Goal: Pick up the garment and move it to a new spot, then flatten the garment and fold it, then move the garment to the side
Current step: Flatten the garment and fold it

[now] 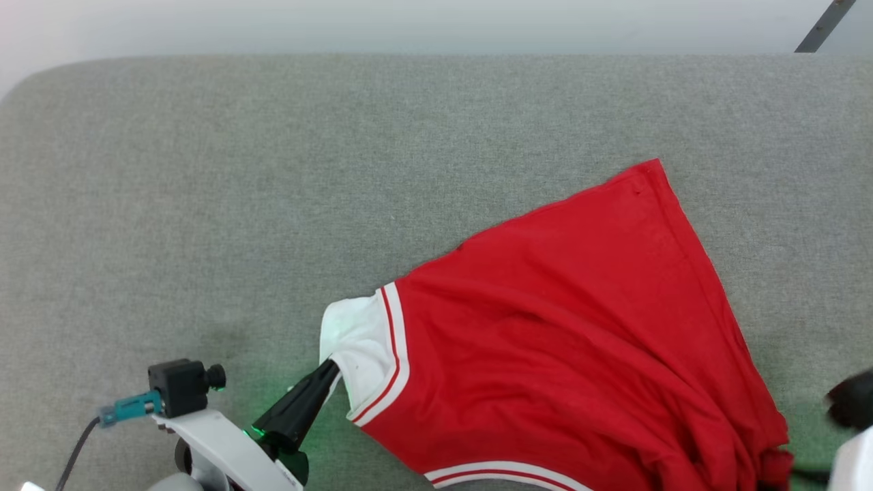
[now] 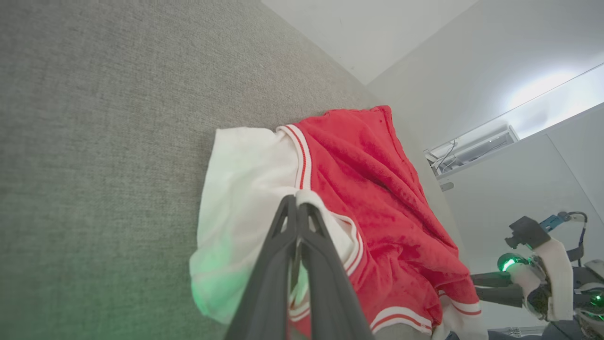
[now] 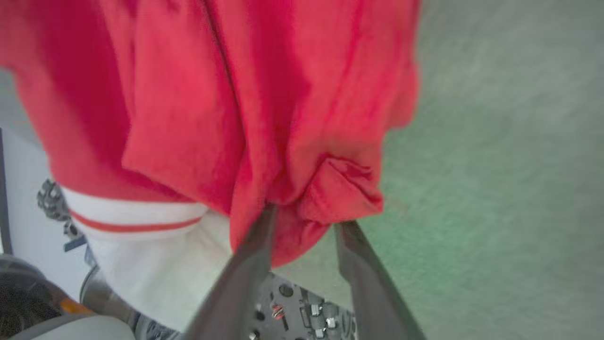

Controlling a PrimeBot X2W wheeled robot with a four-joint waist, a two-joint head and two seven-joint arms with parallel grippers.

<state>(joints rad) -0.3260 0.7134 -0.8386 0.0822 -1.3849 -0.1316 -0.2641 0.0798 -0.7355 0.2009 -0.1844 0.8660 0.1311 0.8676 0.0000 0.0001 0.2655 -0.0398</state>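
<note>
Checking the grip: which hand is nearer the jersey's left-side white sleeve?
Left. The left hand pinches that white sleeve; the right hand is at the opposite red corner of the jersey.

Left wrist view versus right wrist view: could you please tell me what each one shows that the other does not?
Left wrist view: the left gripper, jaws shut on the garment by its white sleeve, with a pale wall behind. Right wrist view: the right gripper, jaws apart, a bunched red fold between them. Both: the red garment with white-and-red trim, on the grey surface.
</note>
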